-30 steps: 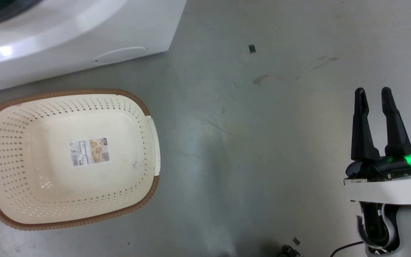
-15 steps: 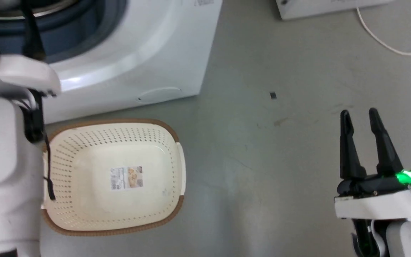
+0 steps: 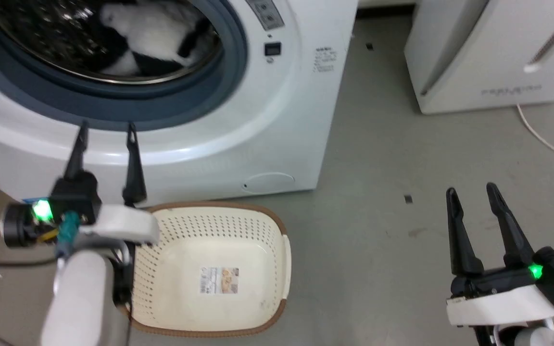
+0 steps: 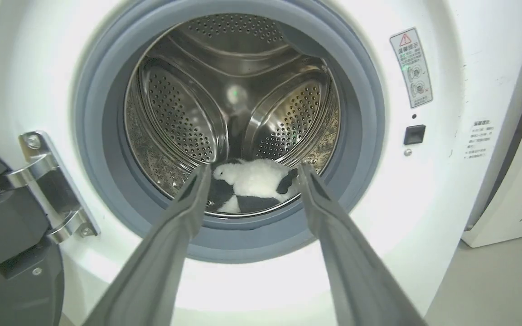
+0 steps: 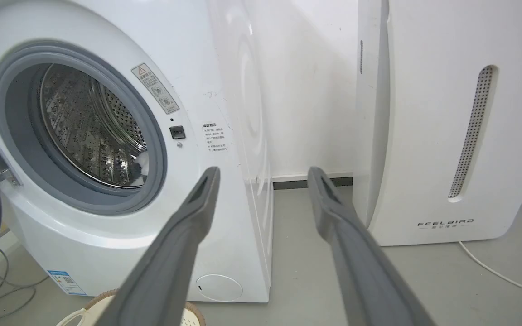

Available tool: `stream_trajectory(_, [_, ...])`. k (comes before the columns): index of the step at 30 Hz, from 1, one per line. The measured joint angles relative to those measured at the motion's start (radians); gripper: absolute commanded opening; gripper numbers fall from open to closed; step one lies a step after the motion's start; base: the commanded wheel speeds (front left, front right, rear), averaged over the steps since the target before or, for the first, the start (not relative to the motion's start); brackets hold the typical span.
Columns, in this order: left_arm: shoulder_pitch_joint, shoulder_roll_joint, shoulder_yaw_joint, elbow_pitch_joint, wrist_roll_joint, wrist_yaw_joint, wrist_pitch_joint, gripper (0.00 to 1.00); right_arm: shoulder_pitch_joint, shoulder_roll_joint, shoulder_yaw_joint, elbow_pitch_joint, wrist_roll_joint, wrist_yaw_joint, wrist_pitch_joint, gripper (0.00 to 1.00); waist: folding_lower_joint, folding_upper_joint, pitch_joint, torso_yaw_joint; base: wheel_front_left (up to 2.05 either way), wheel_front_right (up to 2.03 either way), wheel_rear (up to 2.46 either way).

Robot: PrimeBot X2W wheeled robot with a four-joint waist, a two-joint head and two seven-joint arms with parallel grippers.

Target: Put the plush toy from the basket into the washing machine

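Head view: the plush toy (image 3: 152, 33) is found inside the perforated steel drum (image 3: 41, 29) of the washing machine (image 3: 277, 120), where it is laid on the drum's lower wall, close behind the grey gasket (image 3: 233, 57). White fur with black patches is noted. The porthole is uncovered. In the left wrist view the dark door (image 4: 7, 253) is seen swung aside at the machine's left edge, hung on a metal hinge (image 4: 48, 181).

The left gripper (image 3: 107, 128) is recorded with its fingers spread apart and nothing between them. It is held outside the porthole, the tips over the machine's front panel, just below the gasket. In the left wrist view the toy is framed between the two fingers but is well apart from them.

The right gripper (image 3: 471, 190) is likewise spread, with nothing held. It is positioned over the grey floor (image 3: 378, 144), well to the right of the machine.

The basket (image 3: 262, 230) is set on the floor just before the lower front edge of the machine. Its left side is covered by the left forearm. Its bottom is exposed, and a paper label (image 3: 219, 280) is seen at the middle.

A white FEELBIRD appliance (image 3: 488, 48) is placed on the floor to the right of the machine, with a narrow gap between them. A white cable (image 3: 541, 137) is laid on the floor beside it.
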Motion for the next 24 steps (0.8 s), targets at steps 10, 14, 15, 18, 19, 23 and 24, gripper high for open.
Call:
stream_trajectory(10, [0.263,-0.056,-0.013,-0.095,0.003,0.000,0.000,1.00,0.089,0.000,-0.031,0.007,-0.037,0.000,0.000,1.00,-0.0001,0.0000,-0.137,0.081,0.00,0.00,0.00])
stream_trajectory(14, [0.342,-0.066,-0.008,-0.112,0.008,0.010,0.000,1.00,0.123,0.000,-0.033,0.013,-0.047,0.000,0.000,1.00,-0.0001,0.0000,-0.180,0.107,0.00,0.00,0.00])
stream_trajectory(15, [0.361,-0.069,-0.006,-0.118,0.007,0.012,0.000,1.00,0.132,0.000,-0.033,0.014,-0.048,0.000,0.000,1.00,-0.0001,0.0000,-0.189,0.112,0.00,0.00,0.00])
stream_trajectory(18, [0.408,-0.077,-0.004,-0.131,0.007,0.016,0.000,1.00,0.155,0.000,-0.037,0.017,-0.049,0.000,0.000,1.00,-0.0001,0.0000,-0.211,0.129,0.00,0.00,0.00])
stream_trajectory(19, [0.420,-0.079,-0.004,-0.133,0.007,0.016,0.000,1.00,0.160,0.000,-0.040,0.019,-0.049,0.000,0.000,1.00,-0.0001,0.0000,-0.215,0.135,0.00,0.00,0.00])
stream_trajectory(23, [0.453,-0.083,0.004,-0.135,0.007,0.019,0.001,0.00,0.170,0.000,-0.047,0.028,-0.048,0.000,0.000,0.00,0.0000,0.0001,-0.230,0.150,0.00,0.00,0.00])
stream_trajectory(24, [0.453,-0.083,0.003,-0.135,0.007,0.019,0.002,0.00,0.170,0.000,-0.047,0.028,-0.048,0.000,0.000,0.00,0.0000,0.0001,-0.230,0.150,0.00,0.00,0.00])
